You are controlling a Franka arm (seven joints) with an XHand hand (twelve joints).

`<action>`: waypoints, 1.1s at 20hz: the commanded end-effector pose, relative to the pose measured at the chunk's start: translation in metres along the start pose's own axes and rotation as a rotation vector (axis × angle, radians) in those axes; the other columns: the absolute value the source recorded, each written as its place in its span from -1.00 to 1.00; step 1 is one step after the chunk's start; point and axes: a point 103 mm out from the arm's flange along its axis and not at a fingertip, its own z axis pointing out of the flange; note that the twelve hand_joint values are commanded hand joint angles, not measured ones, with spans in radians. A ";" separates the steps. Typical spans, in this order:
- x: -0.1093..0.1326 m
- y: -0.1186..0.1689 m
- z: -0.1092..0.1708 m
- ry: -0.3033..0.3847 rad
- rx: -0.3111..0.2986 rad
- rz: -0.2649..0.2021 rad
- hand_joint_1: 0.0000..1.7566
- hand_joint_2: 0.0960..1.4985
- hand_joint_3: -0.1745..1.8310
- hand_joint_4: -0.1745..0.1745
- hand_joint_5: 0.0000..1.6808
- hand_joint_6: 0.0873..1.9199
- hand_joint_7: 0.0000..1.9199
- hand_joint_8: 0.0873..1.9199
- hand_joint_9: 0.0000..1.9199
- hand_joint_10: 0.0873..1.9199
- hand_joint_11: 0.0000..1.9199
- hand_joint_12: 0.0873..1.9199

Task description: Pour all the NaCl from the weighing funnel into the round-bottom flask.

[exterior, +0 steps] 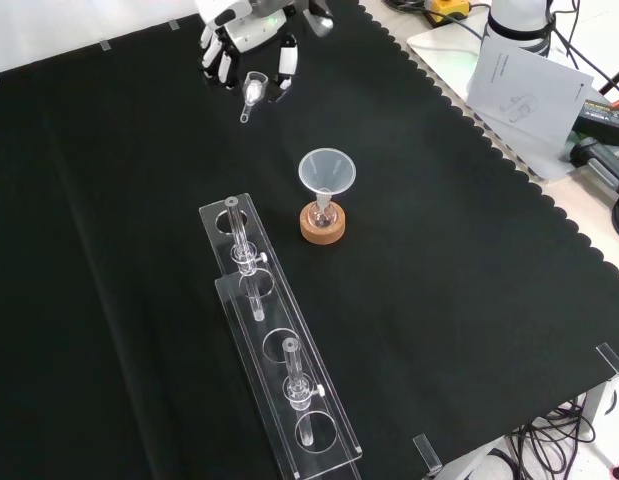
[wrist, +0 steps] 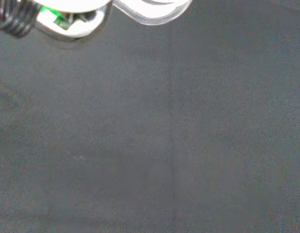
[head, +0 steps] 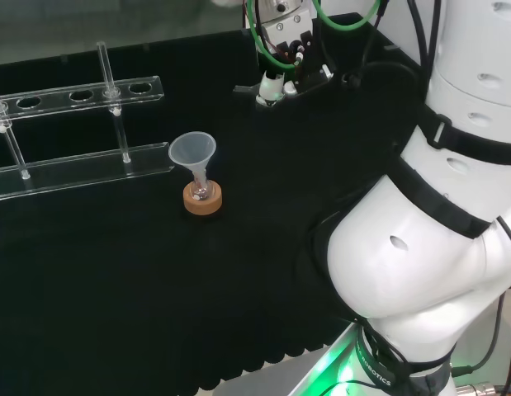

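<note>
Hand (exterior: 251, 38) curled around weighing funnel (exterior: 253, 90)

In the front view the round-bottom flask (exterior: 323, 214) sits on a cork stand (exterior: 323, 226) mid-cloth, with a funnel (exterior: 326, 172) in its neck. The test-tube rack (exterior: 274, 345) lies just beside it — to the left and nearer. The hand (exterior: 251, 38) and weighing funnel (exterior: 253, 90) are farther off, well apart from the flask.

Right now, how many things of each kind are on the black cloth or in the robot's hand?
Funnel on the flask: 1
Flask: 1
Cork ring: 1
Clear rack: 1
Weighing funnel in the hand: 1
Glass tubes in the rack: 2
Total: 7
</note>
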 end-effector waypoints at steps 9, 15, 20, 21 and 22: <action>0.043 -0.075 -0.010 -0.039 0.050 -0.015 0.23 -0.17 -0.12 1.00 0.37 -0.10 -0.39 -0.35 0.01 -0.64 -0.24 0.14; 0.059 -0.087 -0.010 -0.060 0.079 -0.022 0.23 -0.17 -0.12 1.00 0.37 -0.10 -0.39 -0.35 0.01 -0.65 -0.25 0.13; 0.064 -0.088 -0.011 -0.086 0.097 -0.024 0.23 -0.17 -0.12 1.00 0.37 -0.10 -0.39 -0.35 0.01 -0.65 -0.27 0.13; 0.065 -0.088 -0.011 -0.090 0.102 -0.024 0.23 -0.17 -0.12 1.00 0.37 -0.10 -0.39 -0.35 0.01 -0.65 -0.27 0.13; 0.066 -0.087 -0.011 -0.097 0.108 -0.025 0.23 -0.17 -0.12 1.00 0.37 -0.10 -0.39 -0.35 0.01 -0.65 -0.27 0.13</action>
